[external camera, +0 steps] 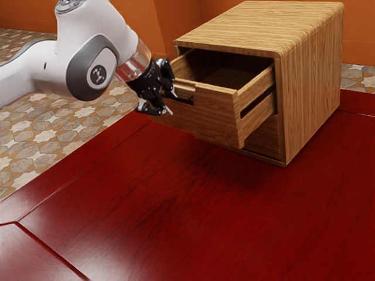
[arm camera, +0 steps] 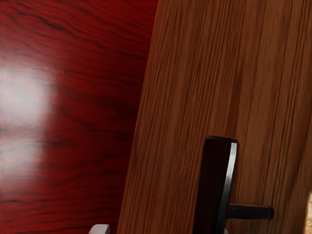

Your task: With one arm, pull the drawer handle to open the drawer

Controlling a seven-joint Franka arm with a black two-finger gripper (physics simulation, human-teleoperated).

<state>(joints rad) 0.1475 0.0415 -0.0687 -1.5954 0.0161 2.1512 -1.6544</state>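
A light wooden cabinet [external camera: 310, 88] stands on the red table. Its upper drawer [external camera: 205, 114] is pulled well out toward the exterior view's left, and its hollow inside shows. A black bar handle [external camera: 184, 100] sits on the drawer front. My black gripper [external camera: 170, 100] is at the drawer front by the handle's end. Its fingers stand apart, one above and one below the bar, and I see no grip on it. In the wrist view the handle [arm camera: 217, 185] and its post lie close under my hand against the drawer's wooden front [arm camera: 219, 87].
The glossy red tabletop [external camera: 193, 211] spreads wide in front of the cabinet. Its edge runs along the exterior view's left, with a patterned tile floor [external camera: 41, 129] beyond it. Orange walls stand behind the cabinet.
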